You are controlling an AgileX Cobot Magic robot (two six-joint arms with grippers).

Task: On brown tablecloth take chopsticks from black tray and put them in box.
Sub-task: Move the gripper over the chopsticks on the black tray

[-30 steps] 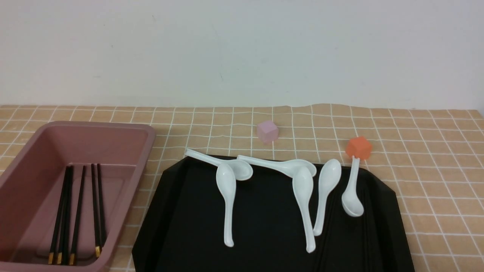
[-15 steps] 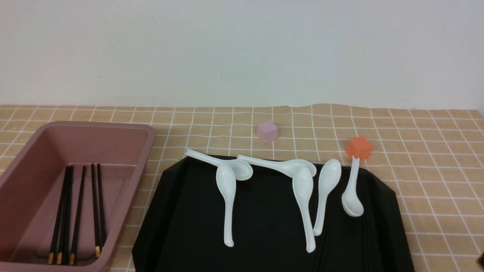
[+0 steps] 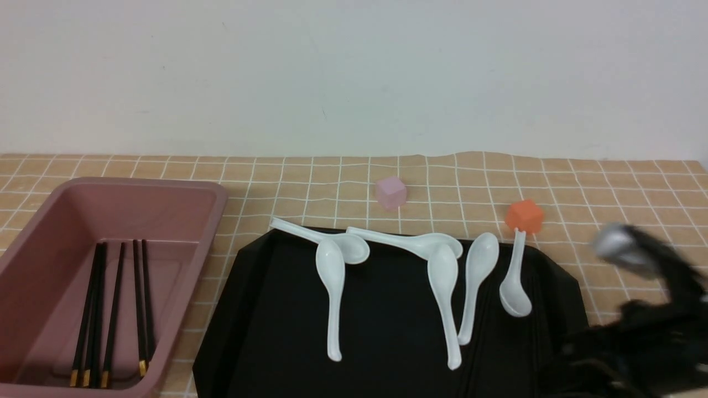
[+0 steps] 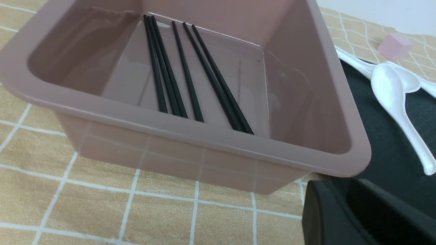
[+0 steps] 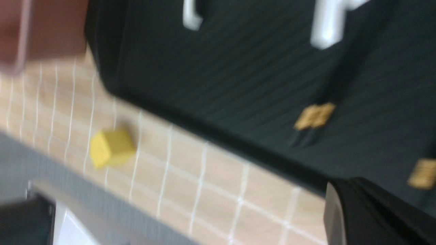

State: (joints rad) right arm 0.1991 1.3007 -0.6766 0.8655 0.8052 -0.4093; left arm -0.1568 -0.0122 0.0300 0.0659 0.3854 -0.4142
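Note:
The box (image 3: pixel 33 237) stands at the left on the brown tablecloth (image 3: pixel 636 188), with several chopsticks (image 3: pixel 105 309) lying in it; they also show in the left wrist view (image 4: pixel 184 71). The black tray (image 3: pixel 276 331) lies in the middle. In the right wrist view, gold tips of more chopsticks (image 5: pixel 315 115) lie on the tray (image 5: pixel 238 68). My right arm (image 3: pixel 652 326) is a blur over the tray's near right corner. Only one dark finger of each gripper shows, the left (image 4: pixel 340 217) beside the box's near corner (image 4: pixel 340 153) and the right (image 5: pixel 361 211), so I cannot tell their jaws.
Several white soup spoons (image 3: pixel 332 287) lie across the far half of the tray. A small pink cube (image 3: pixel 391 192) and an orange cube (image 3: pixel 524 215) sit on the cloth behind it. A yellow cube (image 5: pixel 110 147) sits on the cloth near the table's front edge.
My right arm has swung into the front view from the lower right and now hangs over the tray's right corner. Spoons, cubes and the chopsticks in the box have not moved.

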